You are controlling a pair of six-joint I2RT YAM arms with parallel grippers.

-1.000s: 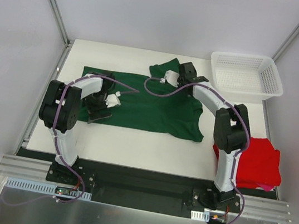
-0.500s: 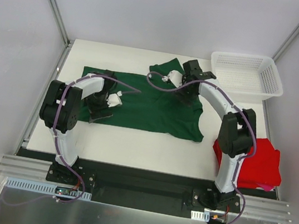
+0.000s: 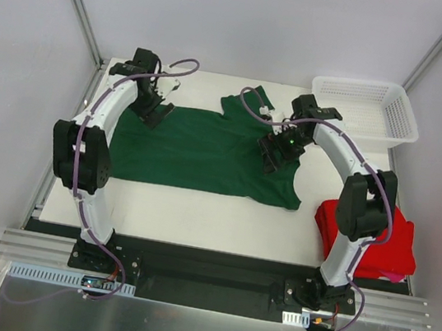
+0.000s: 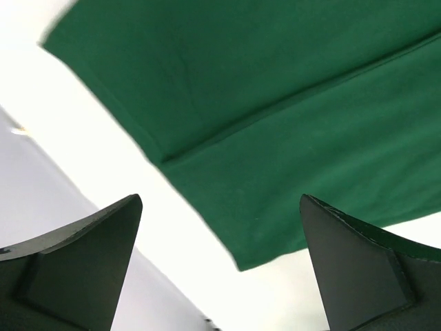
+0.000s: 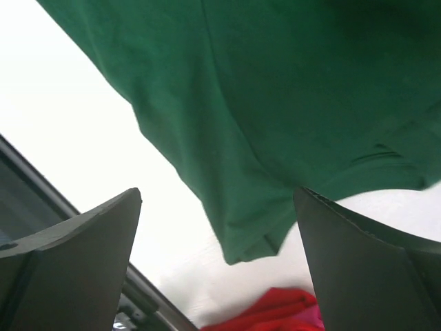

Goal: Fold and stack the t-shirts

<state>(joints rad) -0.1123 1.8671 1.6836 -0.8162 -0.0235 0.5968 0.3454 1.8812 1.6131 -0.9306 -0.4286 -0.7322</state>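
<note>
I work in a robotics lab cell: a white table (image 3: 198, 208) walled by plain grey panels (image 3: 20, 61) and aluminium framing (image 3: 77, 2), my two arms (image 3: 104, 115) bolted to a metal rail (image 3: 33, 252).

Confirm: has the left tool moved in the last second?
Yes. The left tool has swung away from the arm bases, from the green t-shirt's near-left part to its far-left corner, close to the table's far edge.

One green t-shirt (image 3: 198, 150), one red t-shirt (image 3: 393, 241), one white basket (image 3: 362, 112) and two arms (image 3: 108, 111) (image 3: 344, 151).
</note>
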